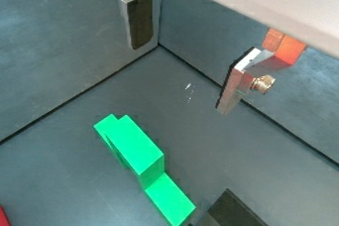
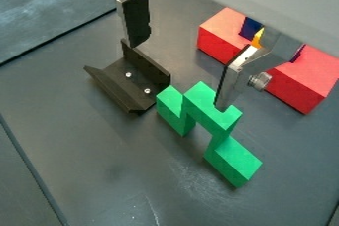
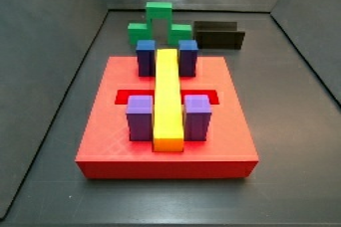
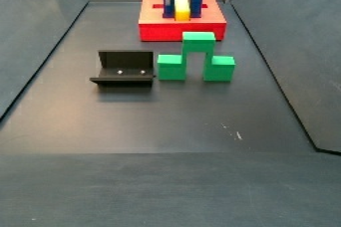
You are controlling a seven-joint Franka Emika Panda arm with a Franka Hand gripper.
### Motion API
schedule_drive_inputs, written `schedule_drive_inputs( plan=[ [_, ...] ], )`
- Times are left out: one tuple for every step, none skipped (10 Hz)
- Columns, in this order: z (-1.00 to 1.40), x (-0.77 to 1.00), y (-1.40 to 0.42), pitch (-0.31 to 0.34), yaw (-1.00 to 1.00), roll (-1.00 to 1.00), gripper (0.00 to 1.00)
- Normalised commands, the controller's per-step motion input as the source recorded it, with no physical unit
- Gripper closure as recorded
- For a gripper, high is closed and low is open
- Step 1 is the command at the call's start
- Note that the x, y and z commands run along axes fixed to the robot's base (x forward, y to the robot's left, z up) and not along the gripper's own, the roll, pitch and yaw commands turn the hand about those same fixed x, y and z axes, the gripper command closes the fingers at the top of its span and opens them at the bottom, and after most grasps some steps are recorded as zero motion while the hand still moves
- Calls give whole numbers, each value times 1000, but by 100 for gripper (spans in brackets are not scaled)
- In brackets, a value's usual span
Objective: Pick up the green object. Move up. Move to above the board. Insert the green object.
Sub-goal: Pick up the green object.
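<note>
The dark bench (image 4: 160, 161) spreads under me, walled at its sides, and most of its near half lies bare in a side view.

The red board (image 3: 167, 121) is the biggest piece on it. In a side view it fills the middle, with a long yellow bar (image 3: 167, 97) running from 12 to 6 down its centre, a blue block (image 3: 147, 56) and its twin at the far end, and two purple blocks (image 3: 140, 118) flanking the bar nearer the front. In the side view from the opposite end, the board (image 4: 182, 20) sits at 12 o'clock, far up the bench.

The green object (image 4: 196, 62) rests flat on the bench, just in front of the board at about 6 o'clock from it, untouched. It is a stepped shape, taller in the middle with lower arms at each side. In a wrist view it (image 2: 201, 121) lies right below me, its middle near my fingers.

The fixture (image 4: 123, 69) stands at 9 o'clock of the green object, close beside it but apart.

My claw (image 2: 183, 52) hangs above the green object with its fingers (image 2: 135, 19) spread wide and nothing between them; both wrist views show the plates apart, claw (image 1: 189, 56) empty.
</note>
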Motion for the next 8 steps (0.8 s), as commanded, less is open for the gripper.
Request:
schedule_drive_inputs(
  plan=[
    [-137, 0, -57, -7, 0, 4, 0],
    [-597, -49, -426, -86, 0, 139, 0],
    [-794, 0, -497, -60, 0, 137, 0],
    [-914, -14, -386, -80, 0, 81, 0],
    [-929, -37, -249, -101, 0, 54, 0],
    [-851, -91, -143, -103, 0, 113, 0],
    [-429, -140, 0, -44, 0, 123, 0],
    [-97, 0, 0, -24, 0, 0, 0]
  ],
)
